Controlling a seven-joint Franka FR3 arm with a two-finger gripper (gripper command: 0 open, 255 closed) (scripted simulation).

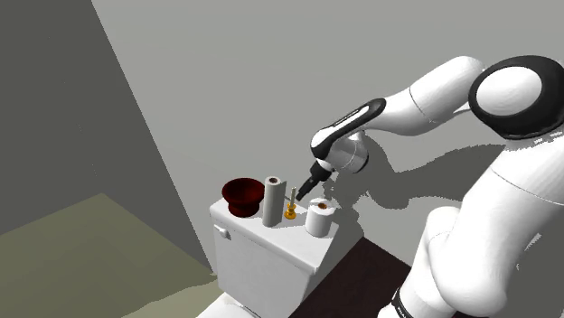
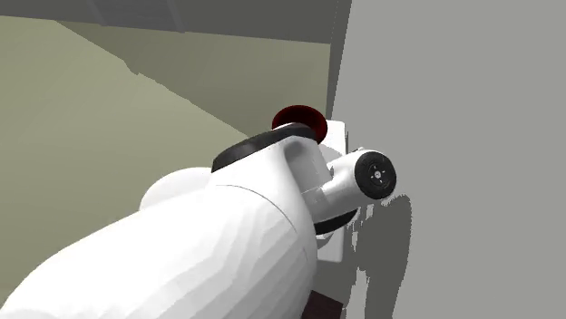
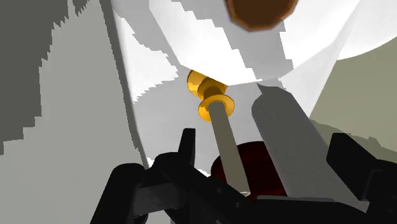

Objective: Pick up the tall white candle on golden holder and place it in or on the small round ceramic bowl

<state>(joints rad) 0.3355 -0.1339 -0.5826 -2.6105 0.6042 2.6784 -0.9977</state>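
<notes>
A thin pale candle (image 1: 292,197) stands upright in a small golden holder (image 1: 290,213) on the toilet tank lid (image 1: 262,233). Left of it on the lid are a tall paper roll and then the dark red round bowl (image 1: 242,195). My black gripper (image 1: 299,192) hangs open just above and beside the candle's top. In the wrist view the candle (image 3: 228,143) rises from its golden holder (image 3: 210,97) between the fingers, nearer one fingertip (image 3: 187,147), and neither finger touches it. The bowl (image 3: 257,170) lies behind the candle there. The second exterior view has the bowl (image 2: 299,118) past my arm.
An upright grey paper roll (image 1: 274,201) stands between candle and bowl. A toilet paper roll (image 1: 321,218) with a brown core sits on the candle's other side. A grey wall runs close behind the tank. The floor is olive, with a dark patch by my stand.
</notes>
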